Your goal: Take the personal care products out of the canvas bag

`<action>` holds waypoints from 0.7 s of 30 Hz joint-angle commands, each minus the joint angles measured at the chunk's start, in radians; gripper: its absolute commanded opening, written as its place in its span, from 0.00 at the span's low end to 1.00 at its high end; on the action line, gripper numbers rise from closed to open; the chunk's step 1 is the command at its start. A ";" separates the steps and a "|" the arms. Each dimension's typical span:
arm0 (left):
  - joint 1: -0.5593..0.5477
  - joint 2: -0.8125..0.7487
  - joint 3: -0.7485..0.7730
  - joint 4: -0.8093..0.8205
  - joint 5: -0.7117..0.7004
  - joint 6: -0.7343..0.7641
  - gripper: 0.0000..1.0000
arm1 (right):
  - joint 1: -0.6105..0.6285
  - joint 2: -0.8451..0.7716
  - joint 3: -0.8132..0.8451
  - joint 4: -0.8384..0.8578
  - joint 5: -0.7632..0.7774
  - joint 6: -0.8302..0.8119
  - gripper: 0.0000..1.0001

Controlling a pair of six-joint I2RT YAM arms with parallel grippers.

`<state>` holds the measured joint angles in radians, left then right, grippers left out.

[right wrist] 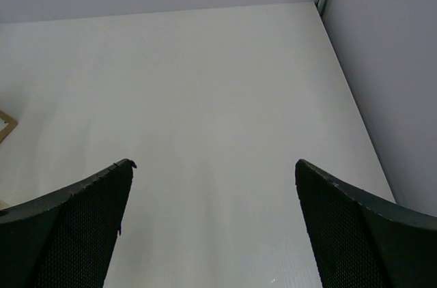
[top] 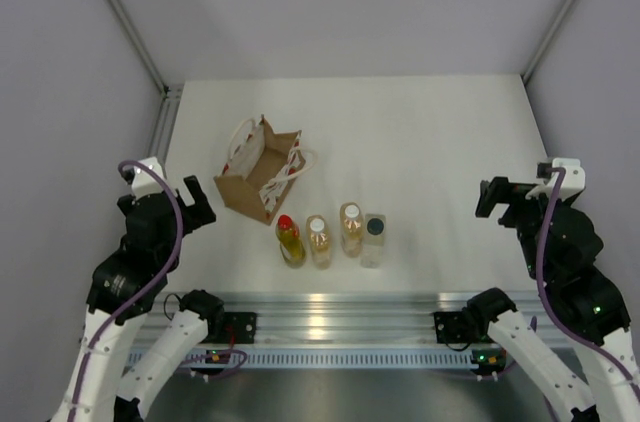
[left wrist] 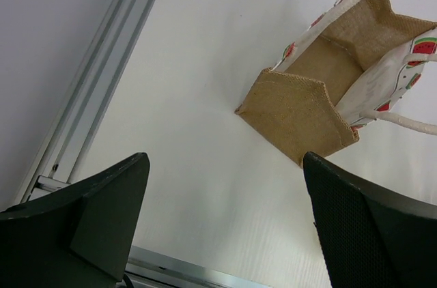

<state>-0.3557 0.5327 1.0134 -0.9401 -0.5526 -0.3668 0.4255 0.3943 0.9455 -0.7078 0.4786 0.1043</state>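
Canvas bag (top: 256,172): coarse woven tan-brown fabric and boxy. It sits on the left half of the bench (top: 430,132), far of the bottle row. The left wrist view shows its brown inside and white side panels with a watermelon print. I cannot tell whether it stands upright or lies tipped.
Rope handles (left wrist: 403,122): white, round cord, looped off the bag's white panels.
Red-capped bottle (top: 290,241): yellow-amber, upright, at the left end of the row, just near of the bag.
Amber bottles: two with white caps, one (top: 319,241) beside the red-capped one and the other (top: 351,230) to its right.
Clear bottle (top: 374,239): squarish with a dark round cap, at the right end of the row.
Row: all four bottles stand out on the bench close together, apart from the bag.
Bench: smooth, matte white.
Left claw (top: 203,204): dark fingers spread wide, gripping nothing. It hangs above the bench left of the bag and apart from it.
Right claw (top: 487,200): spread wide, holding nothing. Its finger pads (right wrist: 348,233) show a fine mesh texture. It hangs over bare bench, well right of the bottles.
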 commanded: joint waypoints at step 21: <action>0.004 -0.014 -0.018 0.104 0.089 -0.011 0.98 | 0.016 0.009 -0.031 -0.001 0.021 0.040 0.99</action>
<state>-0.3553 0.5278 1.0035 -0.8967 -0.4770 -0.3695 0.4255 0.3939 0.9096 -0.7136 0.4786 0.1337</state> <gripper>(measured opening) 0.983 0.993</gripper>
